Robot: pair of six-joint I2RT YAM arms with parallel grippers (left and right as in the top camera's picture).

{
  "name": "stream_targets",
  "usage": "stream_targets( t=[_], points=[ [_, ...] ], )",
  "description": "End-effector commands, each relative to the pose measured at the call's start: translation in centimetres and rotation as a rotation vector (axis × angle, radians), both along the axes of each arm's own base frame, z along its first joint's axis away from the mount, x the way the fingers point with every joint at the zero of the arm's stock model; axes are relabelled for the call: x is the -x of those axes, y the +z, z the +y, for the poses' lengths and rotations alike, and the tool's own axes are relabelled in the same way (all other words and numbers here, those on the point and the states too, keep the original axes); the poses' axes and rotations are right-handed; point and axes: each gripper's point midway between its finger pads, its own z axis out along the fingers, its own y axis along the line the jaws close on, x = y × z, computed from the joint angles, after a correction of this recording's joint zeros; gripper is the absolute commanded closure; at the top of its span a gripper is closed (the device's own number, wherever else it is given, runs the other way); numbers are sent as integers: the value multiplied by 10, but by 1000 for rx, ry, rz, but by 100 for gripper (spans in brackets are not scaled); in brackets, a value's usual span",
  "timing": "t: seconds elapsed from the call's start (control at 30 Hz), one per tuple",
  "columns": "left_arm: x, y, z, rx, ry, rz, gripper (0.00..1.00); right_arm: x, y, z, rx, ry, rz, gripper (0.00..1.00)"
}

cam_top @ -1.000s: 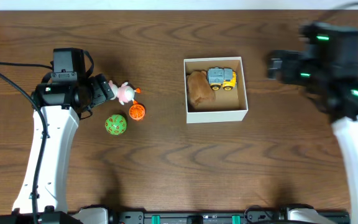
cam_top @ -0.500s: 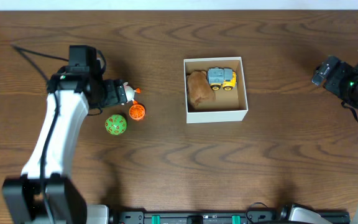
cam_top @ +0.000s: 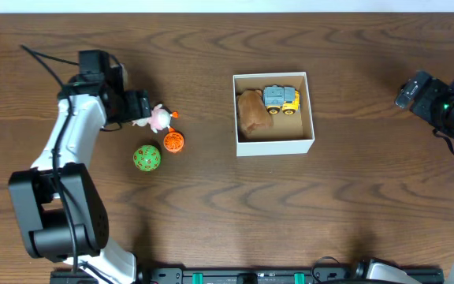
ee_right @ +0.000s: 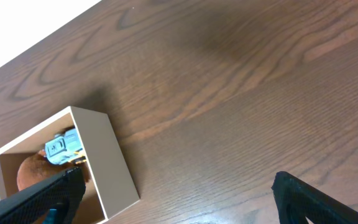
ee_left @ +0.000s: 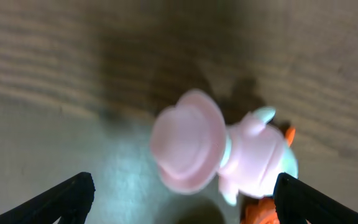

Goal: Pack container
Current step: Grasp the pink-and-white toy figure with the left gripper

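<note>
Left gripper (ee_left: 182, 186) gapes empty just short of the pink toy (ee_left: 188, 140); right gripper (ee_right: 176, 183) is likewise wide and empty. The toy is probably light, slick plastic, so pinch its body.

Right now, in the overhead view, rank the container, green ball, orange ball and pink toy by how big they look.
1. container, by far the largest.
2. green ball and pink toy: too close to separate.
3. orange ball, smallest.
All sit at one level, so camera distance barely skews this.
</note>
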Motion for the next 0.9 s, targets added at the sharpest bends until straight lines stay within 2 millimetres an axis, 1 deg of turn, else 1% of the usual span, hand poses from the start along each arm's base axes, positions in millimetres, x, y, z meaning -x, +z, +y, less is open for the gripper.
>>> stream_targets(
  t=[0.0, 0.07, 0.17, 0.3, 0.37, 0.43, 0.53, 0.63, 0.7, 0.73, 0.8, 0.87],
  points=[
    [-15, 6, -9, 100, -75, -57, 7, -1, -1, -1, -14, -12, 2, 1],
    [-18, 1, -12, 138, -104, -66, 8, -1, -1, -1, -14, -12, 2, 1],
    [-20, -16, -12, 146, -101, -39, 12, -1, -1, -1, -14, -12, 2, 1],
    [-21, -39, -16, 179, -107, -6, 17, -1, -1, -1, -14, -12, 2, 1],
    [-23, -45, -16, 183, -107, 0, 22, -1, -1, -1, -14, -12, 2, 1],
    [-24, -48, -16, 183, -107, -1, 26, -1, -1, -1, -14, -12, 2, 1],
    [-25, -48, -16, 183, -107, -4, 41, -1, -1, -1, -14, -12, 2, 1],
    [-24, -47, -16, 184, -106, -1, 63, -1, -1, -1, -14, -12, 2, 1],
    [-22, -45, -16, 187, -99, 1, 75, -1, -1, -1, -14, -12, 2, 1],
    [-22, -42, -16, 193, -84, 1, 78, -1, -1, -1, -14, -12, 2, 1],
    [-21, -34, -17, 203, -71, -5, 80, -1, -1, -1, -14, -12, 2, 1],
    [-21, -15, -21, 217, -70, -33, 81, -1, -1, -1, -14, -12, 2, 1]
  ],
)
